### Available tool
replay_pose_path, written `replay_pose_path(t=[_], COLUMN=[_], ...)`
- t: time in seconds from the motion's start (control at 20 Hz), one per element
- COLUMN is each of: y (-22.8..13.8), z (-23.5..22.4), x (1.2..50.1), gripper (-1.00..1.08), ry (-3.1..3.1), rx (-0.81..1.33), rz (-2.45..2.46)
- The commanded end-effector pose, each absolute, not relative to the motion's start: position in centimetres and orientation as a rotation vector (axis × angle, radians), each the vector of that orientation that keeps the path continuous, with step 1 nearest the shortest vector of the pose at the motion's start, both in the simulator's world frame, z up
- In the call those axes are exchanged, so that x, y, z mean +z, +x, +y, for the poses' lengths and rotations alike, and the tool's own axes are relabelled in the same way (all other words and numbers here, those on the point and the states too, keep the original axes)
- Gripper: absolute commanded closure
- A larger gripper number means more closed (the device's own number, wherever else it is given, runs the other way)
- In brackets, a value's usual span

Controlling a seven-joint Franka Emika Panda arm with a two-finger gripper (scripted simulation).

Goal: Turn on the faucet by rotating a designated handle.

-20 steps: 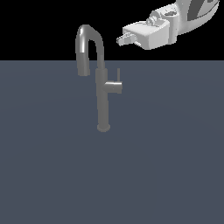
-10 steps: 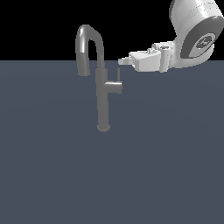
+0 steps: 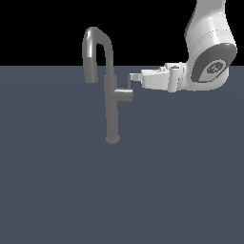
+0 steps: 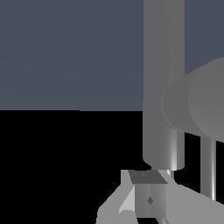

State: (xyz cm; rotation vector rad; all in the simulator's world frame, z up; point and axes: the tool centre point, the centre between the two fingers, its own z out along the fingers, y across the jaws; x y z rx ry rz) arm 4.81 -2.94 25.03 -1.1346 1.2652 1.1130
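Observation:
The grey faucet (image 3: 112, 114) stands upright on the dark floor, its arched spout curving toward the exterior view's left. The handle (image 3: 125, 95) is a short stub on the column's right side, with a thin rod lever (image 3: 131, 85) rising from its tip. My gripper (image 3: 135, 76) lies horizontal and points left. Its fingers look closed together and hold nothing, and the tip is at the top of the rod; I cannot tell if they touch. In the wrist view the column (image 4: 163, 65), the stub (image 4: 197, 103) and the rod (image 4: 210, 168) are close ahead of my gripper (image 4: 148, 197).
My white arm (image 3: 209, 47) comes down from the upper right of the exterior view. The flat dark grey floor (image 3: 119, 200) spreads around the faucet's base.
My gripper has come mostly straight down. It went from the right of the spout's upper part to the level of the handle's rod, next to it.

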Motion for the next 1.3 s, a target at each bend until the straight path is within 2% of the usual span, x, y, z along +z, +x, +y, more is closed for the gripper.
replay_pose_path(t=[0.0,0.35,1.25], y=[4.9,4.9,0.5], z=[-2.9,-2.8,-2.2], x=[24.8,24.7,25.7], gripper=[1.08,1.08,1.08], ry=[-1.115,-1.114,-1.114], rx=[1.116,1.117,1.116], rz=[1.269,1.268,1.269])
